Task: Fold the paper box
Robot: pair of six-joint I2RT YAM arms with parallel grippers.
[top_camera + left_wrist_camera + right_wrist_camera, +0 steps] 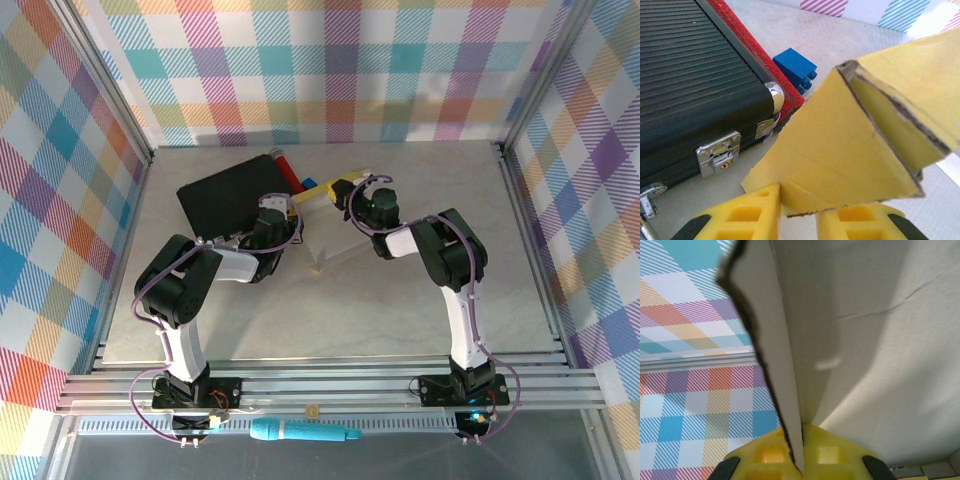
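Paper box (840, 150): yellow outer face, pale whitish reverse. Case (690, 75): black, finely ribbed, with chrome latch (720, 152) and corner. Strip (756, 50) beside case: glittery red. Toy brick (796, 67): blue. Left gripper (799, 207): yellow fingers, black edges. Enclosure walls (330, 70): multicolour plaid on white. Table (400, 310): pale grey, faintly marbled

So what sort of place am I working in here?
Probably a robot test cell, not a home: plaid backdrop walls, aluminium frame posts and rails, enclosing a pale tabletop.
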